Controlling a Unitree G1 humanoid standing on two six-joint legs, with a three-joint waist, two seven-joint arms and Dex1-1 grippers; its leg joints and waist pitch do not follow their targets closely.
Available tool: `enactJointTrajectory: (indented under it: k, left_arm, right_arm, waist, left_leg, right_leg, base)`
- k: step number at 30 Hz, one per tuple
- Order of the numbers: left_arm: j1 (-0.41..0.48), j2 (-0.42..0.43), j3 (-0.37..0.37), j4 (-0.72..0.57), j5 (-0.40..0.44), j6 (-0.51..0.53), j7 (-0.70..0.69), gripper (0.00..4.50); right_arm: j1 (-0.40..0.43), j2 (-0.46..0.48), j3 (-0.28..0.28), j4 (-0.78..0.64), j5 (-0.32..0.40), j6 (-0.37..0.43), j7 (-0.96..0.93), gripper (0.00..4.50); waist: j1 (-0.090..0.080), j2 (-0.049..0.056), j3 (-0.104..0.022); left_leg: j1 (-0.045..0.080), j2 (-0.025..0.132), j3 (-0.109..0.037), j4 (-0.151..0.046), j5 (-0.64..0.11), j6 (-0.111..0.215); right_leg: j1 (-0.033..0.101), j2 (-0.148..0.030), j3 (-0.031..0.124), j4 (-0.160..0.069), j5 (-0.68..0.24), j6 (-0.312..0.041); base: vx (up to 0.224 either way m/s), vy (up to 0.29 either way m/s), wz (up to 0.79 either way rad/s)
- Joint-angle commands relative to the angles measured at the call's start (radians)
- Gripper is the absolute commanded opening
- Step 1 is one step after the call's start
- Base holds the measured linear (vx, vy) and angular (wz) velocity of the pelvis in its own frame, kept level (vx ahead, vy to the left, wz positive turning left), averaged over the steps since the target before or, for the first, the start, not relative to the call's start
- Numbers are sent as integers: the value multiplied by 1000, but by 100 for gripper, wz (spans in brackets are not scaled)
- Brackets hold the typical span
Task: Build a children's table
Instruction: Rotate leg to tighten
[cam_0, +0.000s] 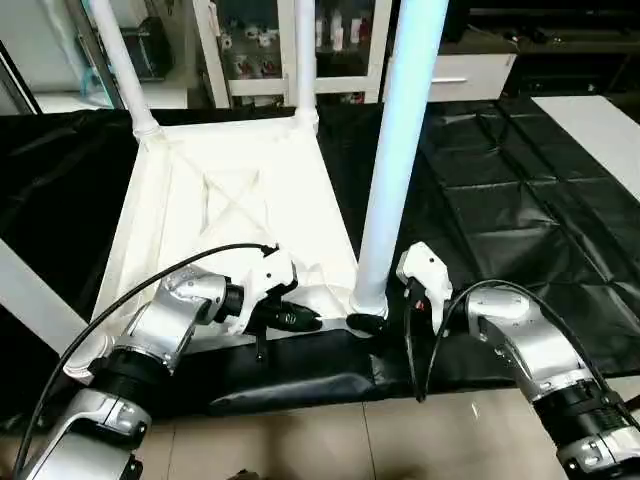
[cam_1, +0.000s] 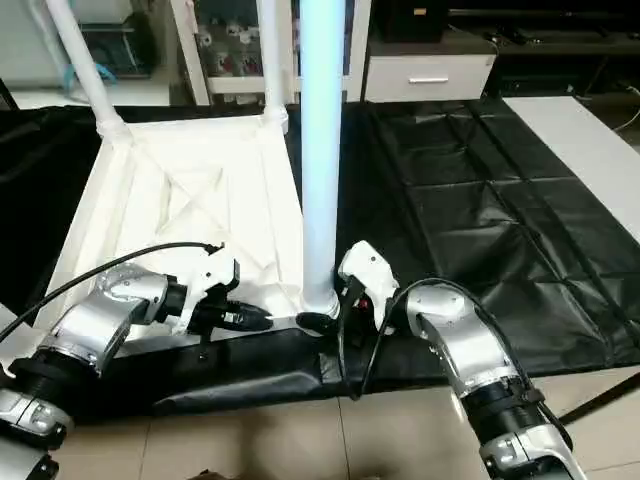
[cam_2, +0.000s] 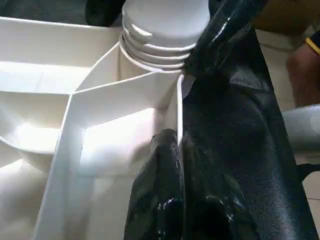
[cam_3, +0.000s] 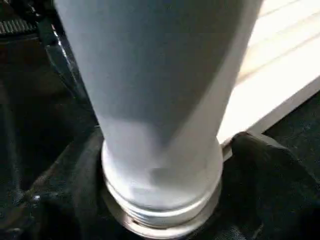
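The white table top lies upside down on the black-covered work table, its ribbed X-braced underside facing up. Two white legs stand in the far corner sockets. A third leg stands upright in the near right socket, with thread rings showing at its base. My right gripper is shut around that leg's base, one black finger on each side. My left gripper is shut on the top's near rim, just left of that socket, with its fingers pinching the thin wall.
The black cover spreads wrinkled to the right, with a white panel at its far right. A white bar slants in at the left edge. Shelving and a drawer unit stand behind the table. Tiled floor lies below the near edge.
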Motion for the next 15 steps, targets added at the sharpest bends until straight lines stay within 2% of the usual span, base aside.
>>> enactJointTrajectory:
  k: [1, 2, 4, 13, 15]
  left_arm:
    - [17, -11, -29, 4, -19, 11, -35, 0]
    - [15, -12, -28, 9, -19, 11, -34, 0]
    - [16, -13, -27, 12, -20, 10, -33, 0]
    - [19, -4, -30, 8, -22, 22, -42, 0]
    - [22, -3, -30, 7, -24, 25, -44, 0]
  right_arm:
    - [-21, 1, -24, 12, 16, 2, 2, 378]
    - [-22, 2, -23, 19, 16, 0, 6, 368]
    - [-23, 3, -23, 25, 14, -4, 9, 352]
    - [-32, 13, -32, 45, 29, -2, 28, 290]
    - [-30, 15, -31, 45, 30, -2, 29, 281]
  waist:
    - [-2, -11, -54]
    - [-3, -15, -53]
    - [-3, -10, -53]
    - [-8, -13, -54]
    - [-8, -8, -55]
  left_leg:
    - [14, 39, -14, -70, -180, 64]
    - [14, 39, -13, -70, -181, 64]
    - [14, 39, -14, -70, -185, 62]
    - [14, 38, -14, -69, -182, 64]
    - [14, 38, -15, -68, -178, 65]
  right_leg:
    - [40, -33, 29, -60, -97, -259]
    - [40, -33, 29, -61, -100, -259]
    - [40, -33, 29, -61, -111, -258]
    - [41, -32, 28, -59, -106, -263]
    - [41, -32, 28, -58, -100, -265]
  base:
    - [0, 0, 0]
    - [0, 0, 0]
    - [0, 0, 0]
    - [0, 0, 0]
    - [0, 0, 0]
